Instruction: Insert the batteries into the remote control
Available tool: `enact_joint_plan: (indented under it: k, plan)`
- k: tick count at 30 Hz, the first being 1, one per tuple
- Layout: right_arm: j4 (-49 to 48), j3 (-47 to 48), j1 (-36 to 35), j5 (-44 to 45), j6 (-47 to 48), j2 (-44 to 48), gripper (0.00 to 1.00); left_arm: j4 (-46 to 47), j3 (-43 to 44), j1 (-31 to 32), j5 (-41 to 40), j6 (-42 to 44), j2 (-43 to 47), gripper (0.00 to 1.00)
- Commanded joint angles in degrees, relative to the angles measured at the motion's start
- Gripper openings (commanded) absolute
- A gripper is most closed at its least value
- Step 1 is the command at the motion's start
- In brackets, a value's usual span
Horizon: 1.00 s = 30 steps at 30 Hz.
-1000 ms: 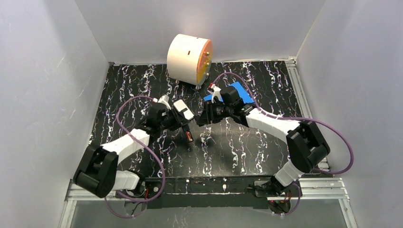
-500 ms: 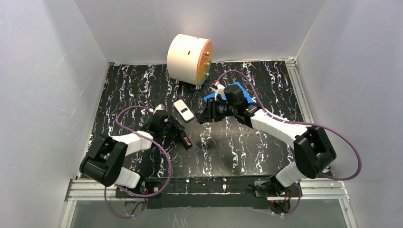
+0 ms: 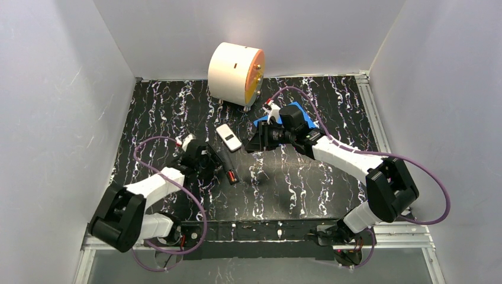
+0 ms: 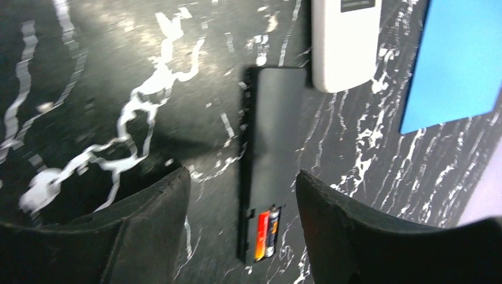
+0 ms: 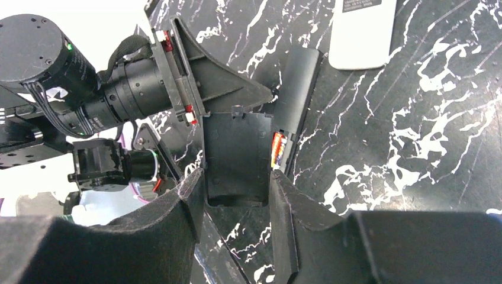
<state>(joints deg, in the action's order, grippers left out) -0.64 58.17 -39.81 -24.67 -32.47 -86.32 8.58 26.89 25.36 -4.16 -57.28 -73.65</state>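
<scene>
Left pincer (image 4: 241, 189): wide, empty, by black remote (image 4: 269, 136).
Batteries (image 4: 266, 234): in black remote's end slot.
Right pincer (image 5: 234, 198): grips black lid (image 5: 235, 154).
White remote (image 4: 346, 41): just beside black remote.

No text can be read with certainty. A dark label strip (image 4: 358, 5) is seen on the white remote (image 4: 345, 44) at the top edge of the left wrist view (its print is too small). Markings on the batteries (image 4: 266, 235) are blurred beyond reading.
</scene>
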Motion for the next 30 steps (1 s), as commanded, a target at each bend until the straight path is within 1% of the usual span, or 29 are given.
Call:
enact_joint_plan:
  k: [1,2,4,6,8,11,14,15,17,19,20,23,28,30]
  plan:
    - [-5.4,0.1,0.2,-2.0,-1.6,1.8,0.40,-18.6,4.3,0.0,-6.1,0.3,6.3,0.67]
    - [-6.1,-0.4,0.2,-2.3,-1.1,1.7,0.40,-20.5,5.8,0.0,-4.5,1.8,7.4,0.69]
    - [-7.3,-1.6,0.2,-3.1,0.3,1.4,0.41,-23.6,9.6,-0.1,-0.3,5.1,9.1,0.97]
    - [-7.2,-2.0,0.2,-3.9,2.3,1.0,0.41,-25.3,13.4,-0.3,5.8,8.1,10.7,0.98]
    - [-6.0,-2.0,0.2,-3.9,4.1,0.8,0.40,-26.5,16.6,-0.4,10.6,8.4,12.0,0.98]
    - [-5.1,-2.2,-0.1,-4.3,5.4,1.1,0.41,-27.1,19.4,-1.3,14.1,5.4,13.7,0.98]
    - [-5.5,-2.1,-1.1,-5.3,5.7,1.3,0.40,-22.6,19.8,-2.0,19.1,1.0,13.8,0.99]
    - [-5.4,-1.9,-1.6,-5.3,5.9,1.3,0.40,-21.4,20.1,-2.1,21.9,-0.9,12.8,0.96]
    - [-5.6,-1.4,-2.5,-5.7,6.0,1.1,0.40,-19.8,21.5,-2.1,26.8,-2.8,9.6,0.87]
    - [-5.6,-0.8,-3.3,-5.7,5.7,0.8,0.40,-18.8,22.8,-2.1,29.9,-3.6,7.2,0.84]
    - [-5.7,-0.7,-3.5,-5.7,5.4,0.7,0.41,-18.2,23.2,-2.1,30.5,-3.4,6.9,0.80]
    - [-7.1,-1.1,-3.7,-5.5,4.1,0.8,0.40,-20.6,24.2,-2.1,29.2,-2.1,7.0,0.71]
    - [-8.3,-0.7,-3.7,-6.1,2.6,0.4,0.40,-20.3,24.0,-2.1,31.5,-2.8,6.4,0.50]
    - [-8.5,-0.6,-3.7,-6.0,2.6,0.2,0.40,-21.3,24.0,-2.1,31.9,-3.1,6.4,0.47]
